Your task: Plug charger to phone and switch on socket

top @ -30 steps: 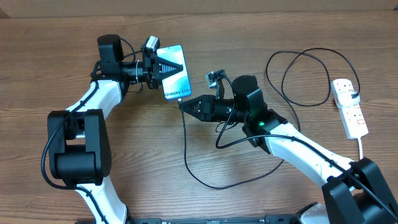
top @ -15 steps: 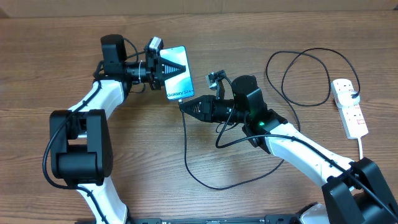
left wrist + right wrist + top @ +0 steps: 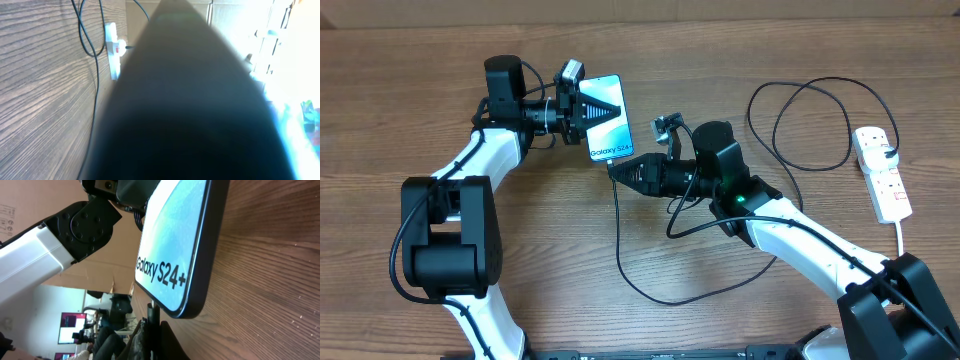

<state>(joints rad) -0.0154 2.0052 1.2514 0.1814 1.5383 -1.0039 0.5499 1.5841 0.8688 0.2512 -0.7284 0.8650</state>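
The phone, its cyan screen reading "Galaxy S24+", is held tilted off the table by my left gripper, which is shut on its upper part. My right gripper is shut on the plug tip of the charger. In the right wrist view the plug tip stands at the bottom edge of the phone, touching or just entering it. The thin black cable runs down, loops across the table and rises to the socket, a white power strip at the far right.
The cable makes a large loop at the back right, beside the power strip. The strip's white cord runs toward the front. In the left wrist view a dark close shape fills most of the frame, with the socket beyond it.
My left gripper has carried the phone a little right and down, toward the plug tip. My right gripper has stayed almost still.
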